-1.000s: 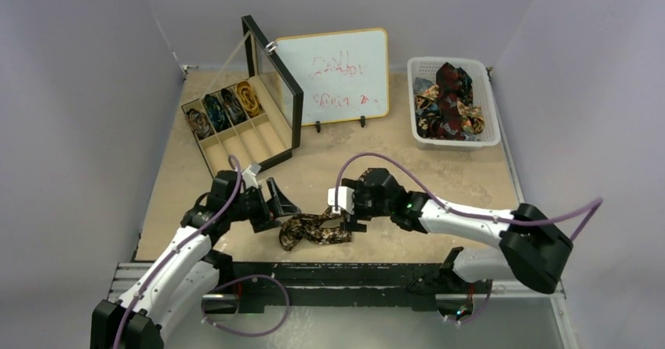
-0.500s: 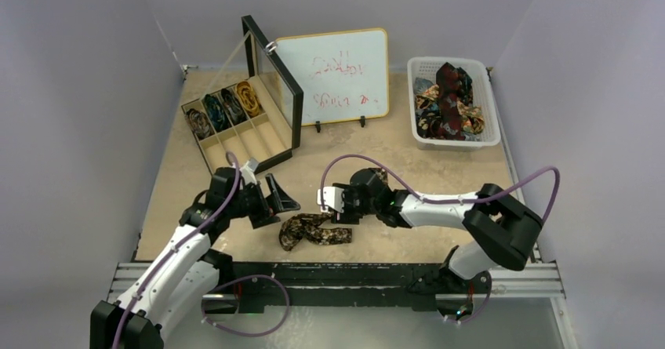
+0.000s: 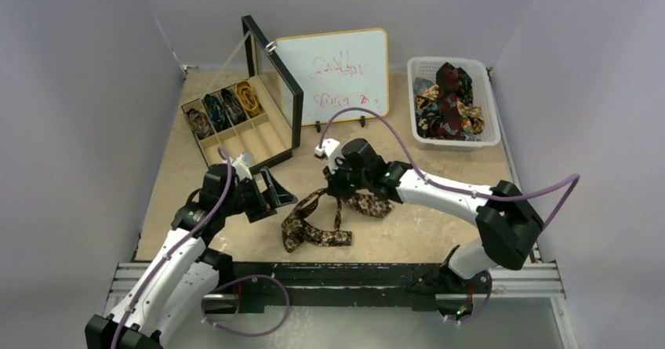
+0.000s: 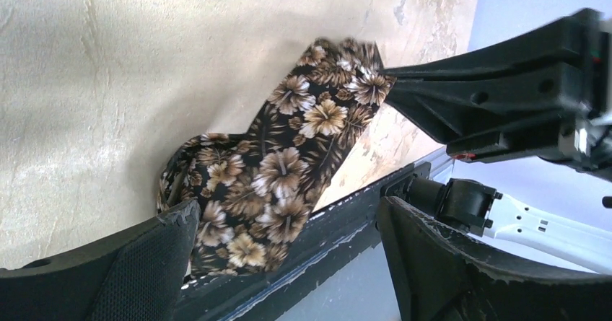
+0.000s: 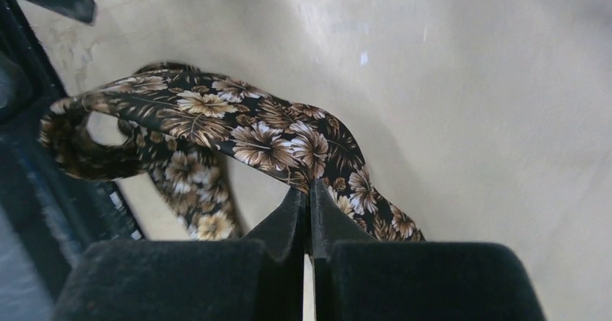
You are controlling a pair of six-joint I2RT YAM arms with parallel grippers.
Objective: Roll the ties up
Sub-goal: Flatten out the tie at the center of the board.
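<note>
A brown tie with a tan flower print (image 3: pixel 312 225) lies loosely looped near the table's front edge. A middle stretch of it rises toward my right gripper (image 3: pixel 339 195). In the right wrist view that gripper (image 5: pixel 307 200) is shut on the tie (image 5: pixel 260 137), pinching its edge between both pads. My left gripper (image 3: pixel 280 192) stands open just left of the tie and holds nothing. In the left wrist view its wide-apart fingers (image 4: pixel 137 263) frame the tie (image 4: pixel 281 177), and the right gripper (image 4: pixel 498 97) grips the tie partway along.
A wooden divided box (image 3: pixel 267 141) with a raised glass lid stands at the back left, with rolled ties (image 3: pixel 223 106) in its far compartments. A whiteboard (image 3: pixel 345 74) stands behind. A white basket (image 3: pixel 494 121) of loose ties sits at the back right. A black rail (image 3: pixel 353 274) borders the front.
My right gripper has shut on the tie and drawn its middle up and toward the back, stretching the heap into a loop. My left gripper has shifted slightly back and stays open.
</note>
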